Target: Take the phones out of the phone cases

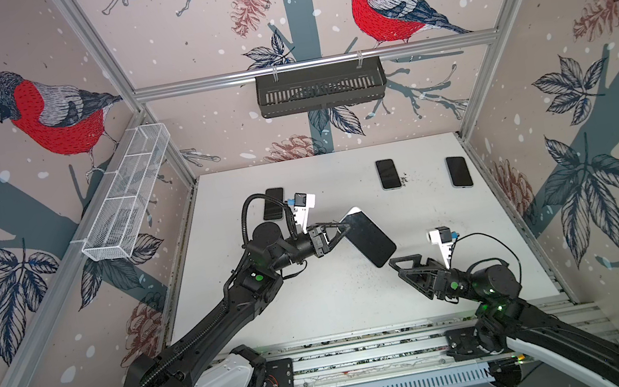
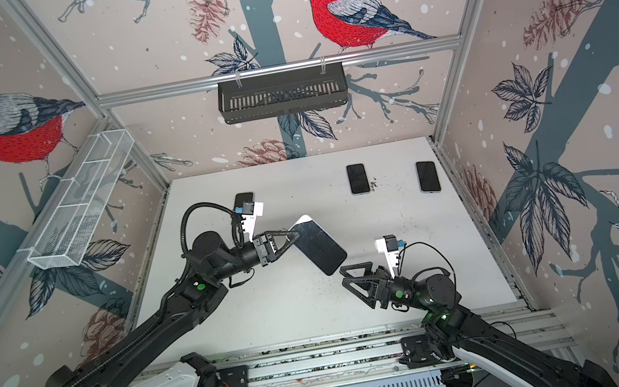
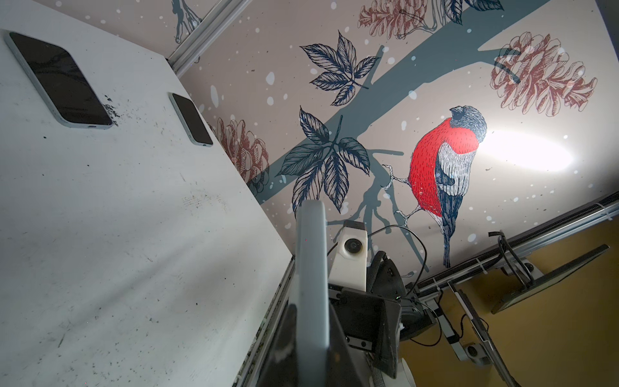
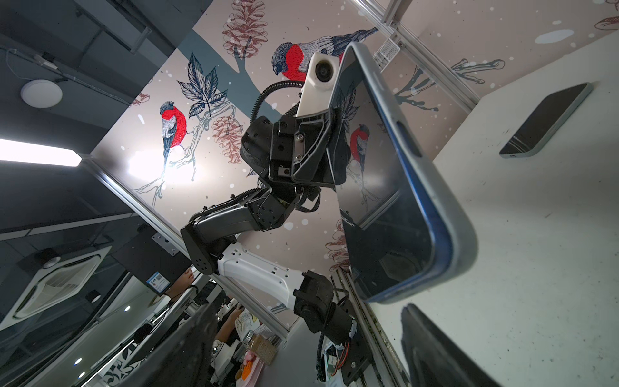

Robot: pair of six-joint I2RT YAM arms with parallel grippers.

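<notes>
**Cased phone held aloft, free corner waiting for a peel**

In both top views, the left end effector (image 1: 340,228) (image 2: 292,237) is clenched on one short end of the phone (image 1: 372,241). It holds the phone tilted above the tabletop (image 1: 338,303), screen up. The pale phone case (image 1: 352,212) shows as a rim at the gripped end. The right end effector (image 1: 396,268) is released, jaws spread wide, just beside the free lower corner and not touching it. Other phones (image 1: 388,173) lie flat near the far edge.

In the left wrist view, the phone case (image 3: 310,268) is seen edge-on as a grey strip running away from the camera. Two of the other phones (image 3: 60,78) lie beyond it.

In the right wrist view, the dark glass of the phone (image 4: 378,201) sits inside the grey case rim (image 4: 465,241), with a blue edge between them. The right fingers (image 4: 432,345) sit below the free corner, apart from it.

The step in hand looks like catching the case at that corner. It would likely go best if the right end effector pinches only the soft rim, not the glass with it, then rolls the lip back off the corner. Since the left grip seems to span case and phone together, a straight pull could drag both.
</notes>
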